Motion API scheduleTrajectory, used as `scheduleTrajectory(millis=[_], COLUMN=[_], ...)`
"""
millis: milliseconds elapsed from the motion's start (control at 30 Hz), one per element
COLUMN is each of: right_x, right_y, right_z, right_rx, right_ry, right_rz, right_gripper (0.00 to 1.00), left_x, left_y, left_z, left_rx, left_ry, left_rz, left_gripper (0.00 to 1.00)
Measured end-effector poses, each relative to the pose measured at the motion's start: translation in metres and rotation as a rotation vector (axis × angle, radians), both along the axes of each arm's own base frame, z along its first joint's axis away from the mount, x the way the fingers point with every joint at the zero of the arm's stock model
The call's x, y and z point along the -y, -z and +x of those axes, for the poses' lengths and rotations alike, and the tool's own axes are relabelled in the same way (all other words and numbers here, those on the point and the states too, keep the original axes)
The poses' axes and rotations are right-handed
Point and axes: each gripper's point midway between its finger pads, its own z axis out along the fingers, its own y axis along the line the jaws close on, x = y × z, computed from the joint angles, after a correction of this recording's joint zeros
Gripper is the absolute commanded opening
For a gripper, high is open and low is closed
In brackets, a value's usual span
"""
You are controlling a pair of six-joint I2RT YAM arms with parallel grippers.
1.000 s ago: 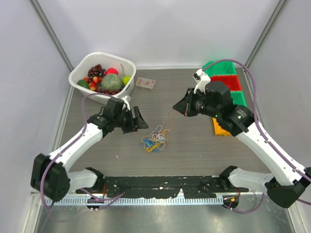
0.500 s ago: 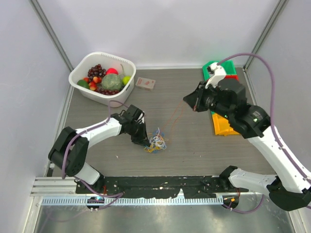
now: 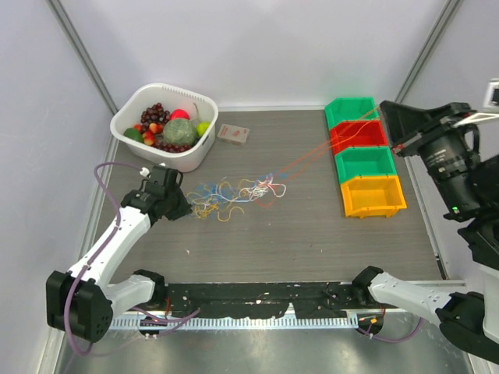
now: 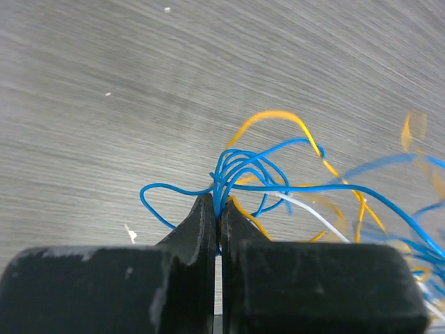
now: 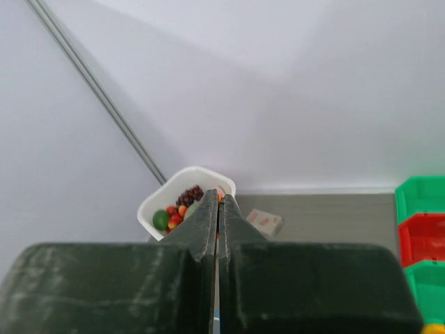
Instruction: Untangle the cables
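Grey table (image 3: 312, 234), white walls; fruit basket (image 3: 168, 158) back left, four bins (image 3: 374, 207) right. Left gripper (image 4: 217, 209), low on the table, pinches a blue cable (image 4: 299, 188). Right gripper (image 5: 218, 202), raised above the bins, is pressed together on a taut orange cable (image 3: 321, 154). Cables (image 3: 234, 189) sprawl mid-table between them.

Blue, yellow, white, red-orange cables (image 3: 234, 190); grey table (image 3: 312, 230)

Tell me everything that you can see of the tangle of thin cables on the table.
The cables are thin curly cords, blue, yellow, white and red-orange, lying as a loose tangle on the grey table near the white basket. The left tool is shut on blue loops at its left end. Red-orange strands rise taut over the bins into the shut right tool.
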Motion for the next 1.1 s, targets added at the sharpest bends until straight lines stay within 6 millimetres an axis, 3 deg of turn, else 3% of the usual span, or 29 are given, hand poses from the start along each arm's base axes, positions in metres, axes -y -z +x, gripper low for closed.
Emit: scheduleTrajectory(millis=[200, 367, 433, 533, 733, 833, 933, 967, 1033, 1100], right_x=[0.009, 0.024, 0.024, 0.021, 0.007, 0.005, -0.018, -0.029, -0.055, -0.079], right_y=[-0.025, -0.044, -0.053, -0.059, -0.029, -0.024, -0.006, 0.004, 0.036, 0.077], right_z=[-0.007, -0.005, -0.005, -0.007, 0.008, 0.013, 0.022, 0.023, 0.031, 0.043], right_rx=[0.073, 0.123, 0.148, 0.167, 0.097, 0.084, 0.044, 0.024, -0.046, -0.147], right_ry=[0.015, 0.094, 0.095, 0.074, 0.062, 0.070, -0.006, -0.048, -0.138, -0.206], right_rz=[0.042, 0.033, 0.037, 0.070, 0.027, 0.007, -0.013, -0.014, -0.035, -0.074], right_gripper=[0.01, 0.01, 0.01, 0.01, 0.01, 0.01, 0.01, 0.01, 0.01, 0.01], left_x=[-0.023, -0.064, -0.079, -0.086, -0.097, -0.096, -0.092, -0.090, -0.081, -0.069], left_y=[0.011, 0.017, 0.017, 0.015, 0.008, -0.002, -0.004, -0.004, -0.003, -0.006], left_z=[-0.008, -0.014, -0.018, -0.021, -0.024, -0.018, -0.016, -0.016, -0.015, -0.012], left_rx=[-0.057, -0.112, -0.123, -0.123, -0.127, -0.102, -0.096, -0.100, -0.104, -0.094], left_ry=[-0.079, -0.219, -0.261, -0.269, -0.281, -0.260, -0.234, -0.219, -0.171, -0.107], left_rz=[0.081, 0.141, 0.174, 0.202, 0.262, 0.262, 0.244, 0.237, 0.207, 0.157], left_gripper=[0.00, 0.00, 0.00, 0.00, 0.00, 0.00, 0.00, 0.08, 0.47, 0.74])
